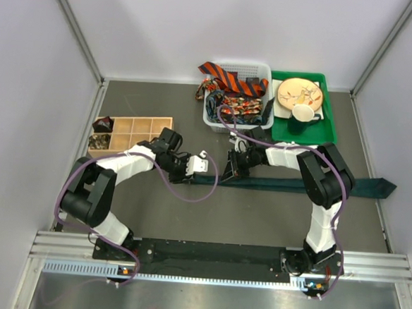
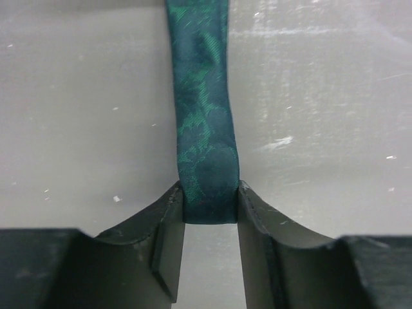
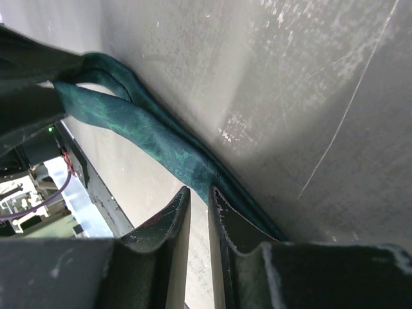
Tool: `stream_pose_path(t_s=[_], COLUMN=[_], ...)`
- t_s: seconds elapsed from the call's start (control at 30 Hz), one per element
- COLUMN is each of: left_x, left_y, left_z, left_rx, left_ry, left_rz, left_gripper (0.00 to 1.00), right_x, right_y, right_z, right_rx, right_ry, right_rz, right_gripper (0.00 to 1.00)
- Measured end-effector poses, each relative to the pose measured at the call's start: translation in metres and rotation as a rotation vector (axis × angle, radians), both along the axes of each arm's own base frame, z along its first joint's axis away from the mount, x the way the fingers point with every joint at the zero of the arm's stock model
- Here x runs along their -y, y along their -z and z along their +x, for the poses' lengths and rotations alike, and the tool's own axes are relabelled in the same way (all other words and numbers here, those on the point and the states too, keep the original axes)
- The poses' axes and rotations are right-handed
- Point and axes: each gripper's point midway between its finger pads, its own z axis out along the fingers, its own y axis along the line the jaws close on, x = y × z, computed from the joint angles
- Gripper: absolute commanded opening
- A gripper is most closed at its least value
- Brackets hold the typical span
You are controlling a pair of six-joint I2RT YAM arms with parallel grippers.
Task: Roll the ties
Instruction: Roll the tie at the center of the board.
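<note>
A dark teal tie (image 1: 289, 183) lies in a long line across the table, its wide end at the far right. My left gripper (image 1: 200, 162) is closing on the tie's folded narrow end (image 2: 203, 96), which sits between the fingertips of the gripper (image 2: 207, 193). My right gripper (image 1: 237, 164) is just right of it, over the tie. Its jaws (image 3: 199, 192) are almost together with nothing between them, and the tips touch the raised loop of tie (image 3: 148, 132). An orange-and-black striped tie (image 1: 229, 78) and dark red-patterned ties (image 1: 238, 104) lie in a white basket (image 1: 242, 64).
A green tray (image 1: 328, 128) at the back right holds a wooden plate (image 1: 300, 92) and a green-and-white cup (image 1: 304, 115). A wooden compartment box (image 1: 148, 119) at the left holds rolled ties (image 1: 102, 126) in its left cells. Purple cables loop around both arms.
</note>
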Motion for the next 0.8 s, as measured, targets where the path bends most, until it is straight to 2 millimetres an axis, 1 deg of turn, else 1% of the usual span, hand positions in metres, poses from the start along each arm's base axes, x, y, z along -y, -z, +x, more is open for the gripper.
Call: stream_pose_path(t_s=[0.13, 0.33, 0.43, 0.6, 0.7, 0.8], left_x=[0.011, 0.043, 0.055, 0.075, 0.089, 0.096], left_y=[-0.007, -0.035, -0.042, -0.044, -0.038, -0.031], left_z=[-0.008, -0.011, -0.010, -0.012, -0.009, -0.006], left_rx=[-0.021, -0.009, -0.004, -0.008, -0.024, -0.038], left_ry=[0.013, 0.032, 0.029, 0.029, 0.016, -0.002], left_rz=[-0.011, -0.075, -0.101, -0.128, -0.142, -0.153], left_gripper=[0.39, 0.38, 0.38, 0.37, 0.37, 0.37], right_x=[0.000, 0.000, -0.001, -0.002, -0.002, -0.003], right_y=[0.000, 0.001, 0.001, 0.000, -0.001, -0.003], right_z=[0.000, 0.000, -0.001, -0.002, -0.002, -0.003], right_rx=[0.001, 0.003, 0.009, 0.008, 0.007, 0.009], right_ry=[0.000, -0.002, -0.008, -0.011, -0.013, -0.017], right_rz=[-0.001, -0.005, -0.005, -0.001, 0.004, 0.007], right_gripper=[0.18, 0.18, 0.19, 0.20, 0.22, 0.25])
